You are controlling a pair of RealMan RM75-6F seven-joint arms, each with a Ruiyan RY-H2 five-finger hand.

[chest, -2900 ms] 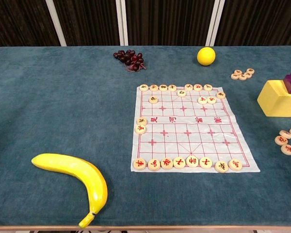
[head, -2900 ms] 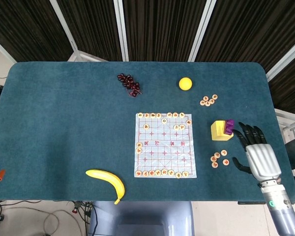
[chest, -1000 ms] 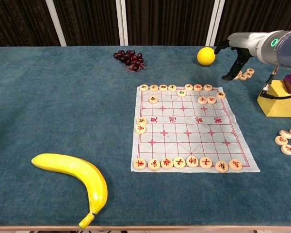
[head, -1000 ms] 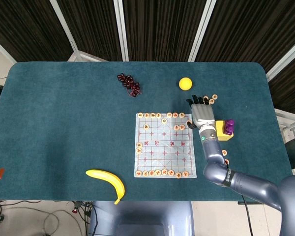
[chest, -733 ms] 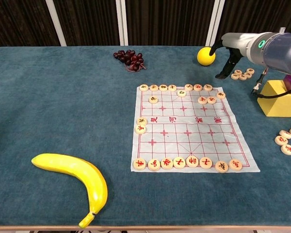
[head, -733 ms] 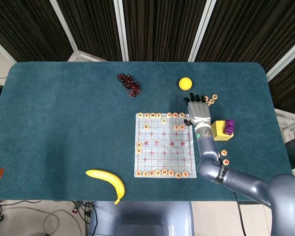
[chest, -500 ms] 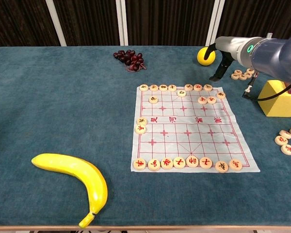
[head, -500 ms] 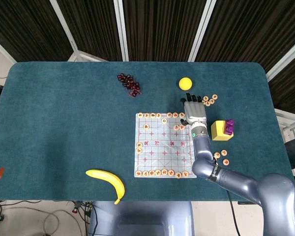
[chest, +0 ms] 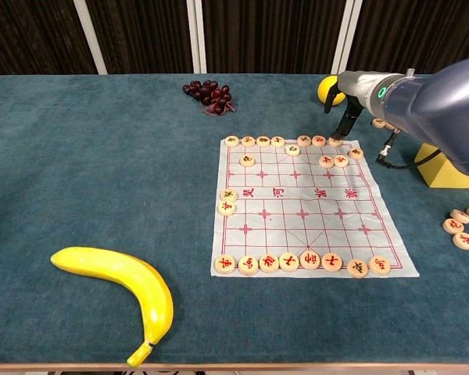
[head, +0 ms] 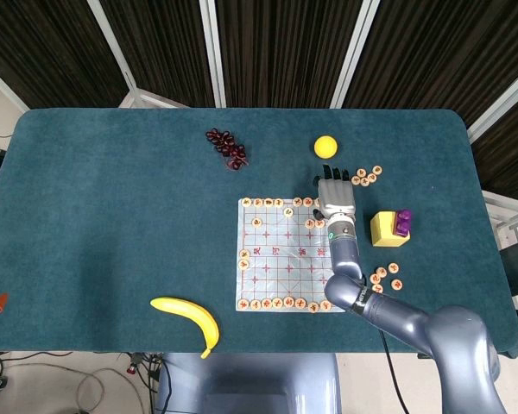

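Fingers of our right hand [head: 336, 195] spread open and hold nothing, hovering over the board's [head: 289, 263] far right corner, near the ball [head: 325, 147].

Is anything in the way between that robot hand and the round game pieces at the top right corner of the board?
Nothing visible blocks it. The right hand hangs with fingers apart over the board corner, its fingertips pointing down close above the pieces there. The yellow ball lies behind it, off the board.
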